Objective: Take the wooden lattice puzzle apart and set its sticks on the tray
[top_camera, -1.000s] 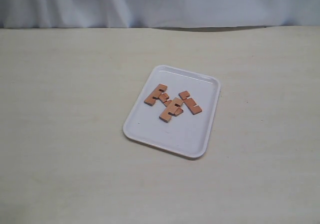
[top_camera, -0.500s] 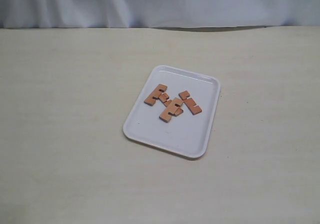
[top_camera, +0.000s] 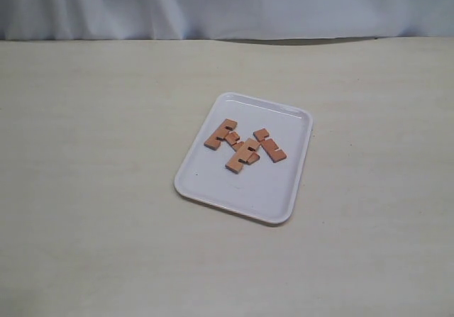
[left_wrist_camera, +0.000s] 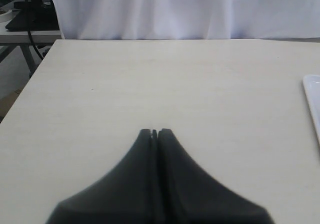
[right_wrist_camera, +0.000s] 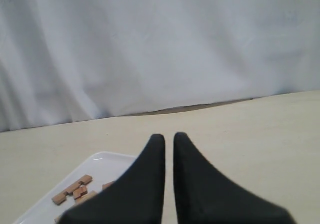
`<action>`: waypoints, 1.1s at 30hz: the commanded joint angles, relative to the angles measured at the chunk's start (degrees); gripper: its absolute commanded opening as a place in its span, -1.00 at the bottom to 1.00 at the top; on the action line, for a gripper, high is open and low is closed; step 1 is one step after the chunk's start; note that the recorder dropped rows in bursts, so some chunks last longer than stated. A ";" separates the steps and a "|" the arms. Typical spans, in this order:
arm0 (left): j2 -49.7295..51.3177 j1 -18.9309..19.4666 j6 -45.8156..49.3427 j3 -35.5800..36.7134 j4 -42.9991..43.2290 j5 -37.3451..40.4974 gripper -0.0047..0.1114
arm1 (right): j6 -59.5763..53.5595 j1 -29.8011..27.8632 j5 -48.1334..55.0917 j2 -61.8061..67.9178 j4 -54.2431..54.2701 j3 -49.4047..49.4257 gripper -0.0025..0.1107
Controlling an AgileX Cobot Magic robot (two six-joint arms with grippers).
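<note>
The white tray [top_camera: 213, 193] lies near the table's middle. The lattice puzzle does not show as a grid. Its reddish-brown notched sticks lie loose on the tray: one at the left [top_camera: 221, 134], one in the middle [top_camera: 240, 156] over a partly hidden piece, one at the right [top_camera: 270, 145]. Neither gripper appears in the exterior view. My left gripper [left_wrist_camera: 154, 132] is shut and empty above bare table, the tray's rim [left_wrist_camera: 312, 98] off to one side. My right gripper [right_wrist_camera: 169, 136] has its fingers almost together with nothing between them, beside the tray [right_wrist_camera: 102, 163] and sticks [right_wrist_camera: 75, 190].
A white curtain [top_camera: 227, 5] hangs behind the table's far edge. In the left wrist view the table's side edge [left_wrist_camera: 25, 88] drops off, with a dark stand [left_wrist_camera: 27, 21] beyond it. Bare tabletop surrounds the tray on all sides.
</note>
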 commanded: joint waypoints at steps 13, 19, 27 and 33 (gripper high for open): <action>-0.15 -0.43 0.11 0.18 0.03 -0.36 -0.92 | 18.25 0.35 11.53 -0.29 -22.31 0.19 -0.85; -0.15 -0.43 0.11 0.18 0.03 -0.36 -0.92 | 18.25 0.35 13.02 -0.29 -21.93 0.19 -0.85; -0.15 -0.43 0.11 0.18 0.03 -0.36 -0.92 | 18.25 0.35 13.81 -0.29 -21.93 0.19 -0.85; -0.15 -0.43 0.11 0.18 0.03 -0.36 -0.92 | 18.25 0.35 13.81 -0.29 -21.93 0.19 -0.85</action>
